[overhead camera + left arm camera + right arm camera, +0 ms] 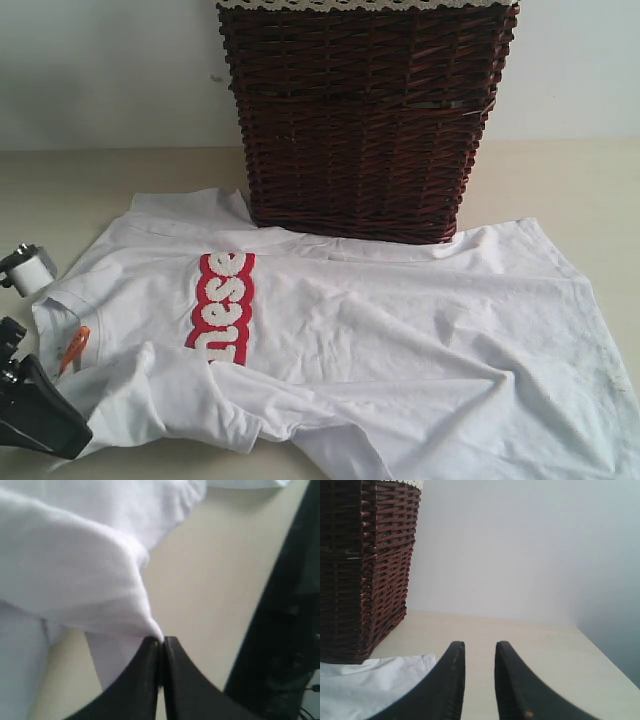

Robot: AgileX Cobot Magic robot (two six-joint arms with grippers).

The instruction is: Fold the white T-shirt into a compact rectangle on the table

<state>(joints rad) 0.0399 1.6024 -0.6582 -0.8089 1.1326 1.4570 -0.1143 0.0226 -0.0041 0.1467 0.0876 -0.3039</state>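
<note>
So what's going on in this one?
A two-armed robot is working on the white T-shirt, which lies spread and rumpled on the table in front of a wicker basket. The left gripper is shut on a pinch of fabric at the collar end. The right gripper is open and empty, held well above the table, away from the shirt. No neat fold shows yet.

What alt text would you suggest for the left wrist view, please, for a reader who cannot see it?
The left end effector, its dark jaws shut, pinches a fold of the white T-shirt. The rumpled fabric fills most of the picture, with the pale beige table beside it.
</note>
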